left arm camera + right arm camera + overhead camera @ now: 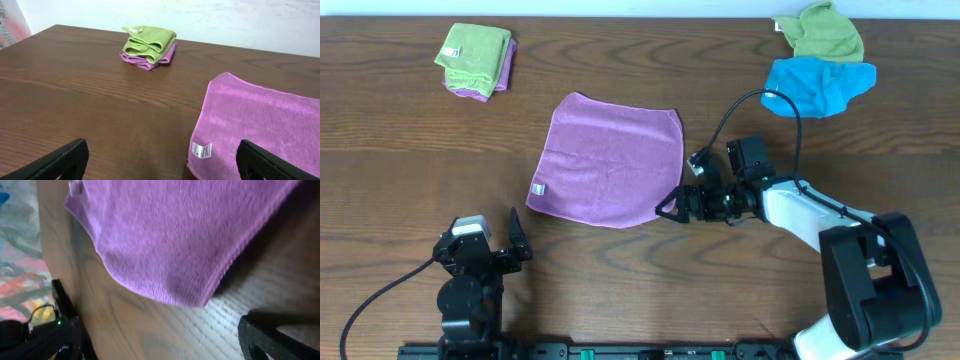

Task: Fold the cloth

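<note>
- Lilac square microfibre cloth [610,160]: spread open in a single layer on the brown wooden tabletop [400,150], no fold in it.
- It sits about mid-table, a little left of centre, clear of every edge and turned slightly out of square with them.
- Fine nap and stitched hems. Small white tag [538,188] on the corner that points at the near-left corner of the tabletop.
- The cloth corner facing the right edge comes to a point, and its hem runs a bit wavy.
- Right gripper [678,188]: low over the table, right at that pointed corner. The wrist view shows its fingers [280,337] spread wide with the cloth corner ahead and between them. Nothing is gripped and no contact is visible.
- Left gripper [162,150]: by the near edge toward the near-left corner, jaws spread wide and empty. The tagged corner lies just ahead of its right-hand finger, apart from it.
- Far-left corner: folded light green cloth [472,48] stacked on a folded purple cloth [502,68], well apart from the spread cloth.
- Far-right corner: crumpled light green cloth [830,30] touching a bright blue cloth [817,85].
</note>
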Robot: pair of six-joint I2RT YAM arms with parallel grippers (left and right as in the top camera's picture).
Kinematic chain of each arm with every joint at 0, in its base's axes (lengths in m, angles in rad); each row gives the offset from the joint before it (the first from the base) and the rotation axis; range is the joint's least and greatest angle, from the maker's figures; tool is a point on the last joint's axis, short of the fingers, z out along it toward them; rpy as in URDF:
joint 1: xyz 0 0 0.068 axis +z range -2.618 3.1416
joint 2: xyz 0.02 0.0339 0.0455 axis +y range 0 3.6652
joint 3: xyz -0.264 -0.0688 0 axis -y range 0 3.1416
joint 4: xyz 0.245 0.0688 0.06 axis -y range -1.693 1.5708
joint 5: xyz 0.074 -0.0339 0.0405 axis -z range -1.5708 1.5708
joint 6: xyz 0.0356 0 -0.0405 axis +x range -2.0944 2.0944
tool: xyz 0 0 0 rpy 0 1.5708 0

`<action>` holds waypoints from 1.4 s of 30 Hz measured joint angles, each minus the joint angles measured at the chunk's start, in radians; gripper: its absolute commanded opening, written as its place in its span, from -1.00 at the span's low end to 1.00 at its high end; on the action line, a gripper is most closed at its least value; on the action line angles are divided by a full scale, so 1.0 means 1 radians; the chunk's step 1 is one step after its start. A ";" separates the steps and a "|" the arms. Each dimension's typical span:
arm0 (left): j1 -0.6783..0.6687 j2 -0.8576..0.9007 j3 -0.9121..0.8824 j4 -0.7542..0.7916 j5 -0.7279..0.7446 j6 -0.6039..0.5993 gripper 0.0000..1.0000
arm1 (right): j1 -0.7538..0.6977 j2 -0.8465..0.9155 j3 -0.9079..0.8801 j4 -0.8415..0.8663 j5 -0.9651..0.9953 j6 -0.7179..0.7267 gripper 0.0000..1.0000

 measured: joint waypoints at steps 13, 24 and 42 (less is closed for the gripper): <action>0.000 0.000 0.000 0.000 0.000 0.000 0.90 | 0.140 0.013 -0.002 0.107 0.051 0.111 0.98; 0.000 0.000 0.000 0.000 0.000 0.000 0.91 | 0.128 0.039 0.056 0.326 -0.346 0.295 0.85; 0.000 0.000 0.000 0.001 0.000 0.000 0.90 | 0.149 0.008 0.249 -0.254 0.064 0.134 0.81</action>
